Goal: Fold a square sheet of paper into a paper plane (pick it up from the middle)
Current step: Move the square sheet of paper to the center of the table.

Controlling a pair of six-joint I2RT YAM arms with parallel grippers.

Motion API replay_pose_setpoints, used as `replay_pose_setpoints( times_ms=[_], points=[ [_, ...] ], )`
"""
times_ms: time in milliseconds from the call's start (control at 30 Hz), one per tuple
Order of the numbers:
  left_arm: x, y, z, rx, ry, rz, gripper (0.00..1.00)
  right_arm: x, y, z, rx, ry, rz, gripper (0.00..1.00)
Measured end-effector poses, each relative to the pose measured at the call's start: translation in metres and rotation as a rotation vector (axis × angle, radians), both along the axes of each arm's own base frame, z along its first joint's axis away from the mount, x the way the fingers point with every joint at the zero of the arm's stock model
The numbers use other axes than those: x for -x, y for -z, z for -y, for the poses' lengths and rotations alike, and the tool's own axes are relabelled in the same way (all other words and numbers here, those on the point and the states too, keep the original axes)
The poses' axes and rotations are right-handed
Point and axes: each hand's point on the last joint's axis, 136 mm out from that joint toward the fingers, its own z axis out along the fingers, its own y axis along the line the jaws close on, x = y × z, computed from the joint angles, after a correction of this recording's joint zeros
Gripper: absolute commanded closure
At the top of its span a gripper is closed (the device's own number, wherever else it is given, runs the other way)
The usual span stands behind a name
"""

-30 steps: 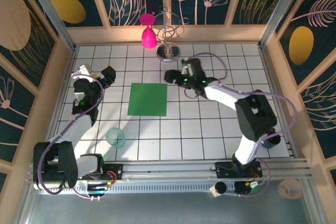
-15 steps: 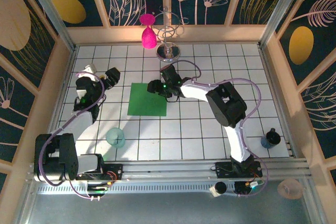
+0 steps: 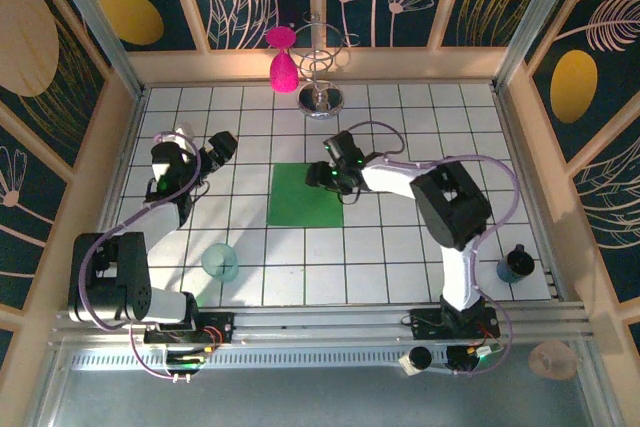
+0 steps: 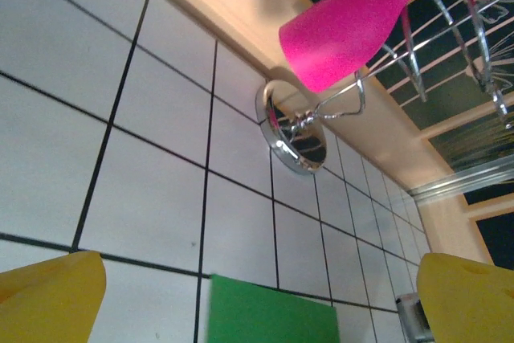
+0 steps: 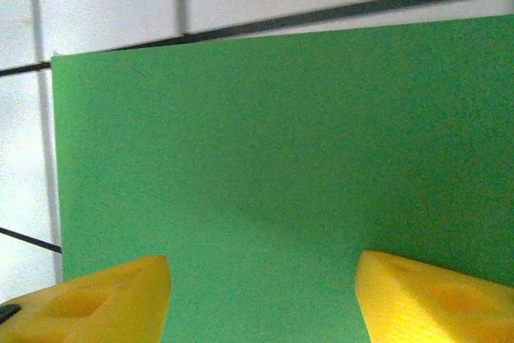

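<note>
White tiled table (image 3: 400, 247), green paper sheet (image 3: 305, 202) flat mid-table.
Right gripper (image 3: 333, 175) parted over sheet's right edge; left gripper (image 3: 218, 147) spread wide, empty, toward left edge.

square sheet of paper (image 5: 265, 158) cut off at right wrist view's bottom and right edges, corner under right hand (image 3: 330, 175)
</note>
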Motion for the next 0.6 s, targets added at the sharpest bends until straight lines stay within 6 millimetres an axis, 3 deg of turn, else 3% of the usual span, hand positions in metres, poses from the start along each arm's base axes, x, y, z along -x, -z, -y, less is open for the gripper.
replay_pose_setpoints(
  times_ms=[100, 233, 367, 500, 600],
  points=[
    [0.002, 0.006, 0.015, 0.004, 0.04, -0.041, 0.01, 0.011, 0.001, 0.037, 0.044, 0.022, -0.011, 0.36],
    [0.0, 0.005, 0.054, -0.019, 0.135, -0.081, 0.01, 0.028, -0.003, 0.07, 0.057, 0.047, -0.031, 0.36],
    [0.004, 0.01, 0.099, -0.059, 0.224, -0.129, 0.01, 0.033, -0.028, 0.083, 0.001, 0.075, 0.005, 0.37],
    [0.024, 0.024, 0.15, -0.095, 0.335, -0.194, 0.03, 0.025, -0.061, 0.098, -0.074, 0.152, 0.077, 0.38],
    [0.042, 0.042, 0.179, -0.105, 0.404, -0.262, 0.07, 0.026, -0.061, 0.109, -0.095, 0.192, 0.064, 0.42]
  ],
)
